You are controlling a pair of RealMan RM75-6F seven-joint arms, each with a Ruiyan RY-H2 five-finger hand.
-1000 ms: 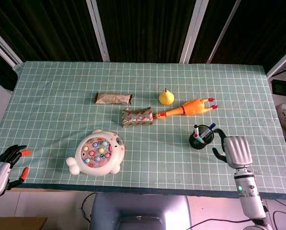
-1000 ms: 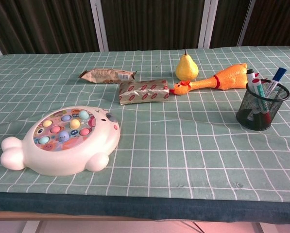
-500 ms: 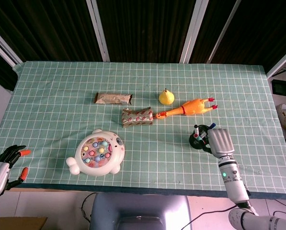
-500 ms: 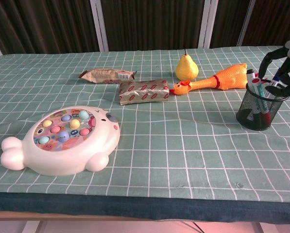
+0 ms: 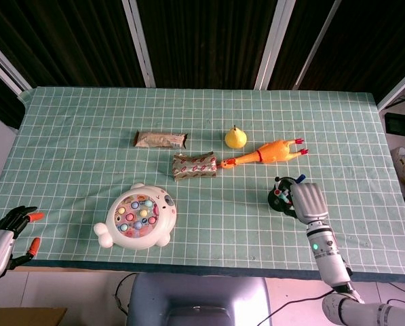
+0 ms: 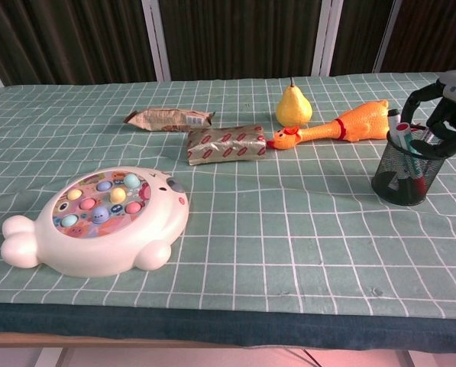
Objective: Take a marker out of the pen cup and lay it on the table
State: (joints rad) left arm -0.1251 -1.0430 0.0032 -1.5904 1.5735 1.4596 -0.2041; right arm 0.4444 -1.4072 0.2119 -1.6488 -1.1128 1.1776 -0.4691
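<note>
Black wire-mesh pen cup [image 6: 409, 173] stands upright near the right edge of the green gridded tablecloth [image 5: 73, 136], toward the front. Markers [image 6: 402, 131] stand in it, caps up, red and dark tips showing above the rim.

Right hand [image 6: 441, 115] directly over the cup mouth; in head view it [image 5: 309, 200] covers the cup's right half. Dark fingers [image 6: 420, 95] curl down around the marker tops, arched over the rim. Whether any marker is actually pinched — cannot tell; fingertips are hidden behind caps and mesh.

Left hand [image 5: 5, 234] hovers over the table's front-left corner, fingers [image 5: 32, 244] spread, holding nothing.

Elsewhere on the cloth: orange rubber chicken [image 6: 338, 126] just behind the cup, yellow pear [image 6: 293, 107], foil-wrapped snack block [image 6: 225, 143], brown wrapper bar [image 6: 169, 118], white round fishing-game toy [image 6: 98, 220] at front left.
</note>
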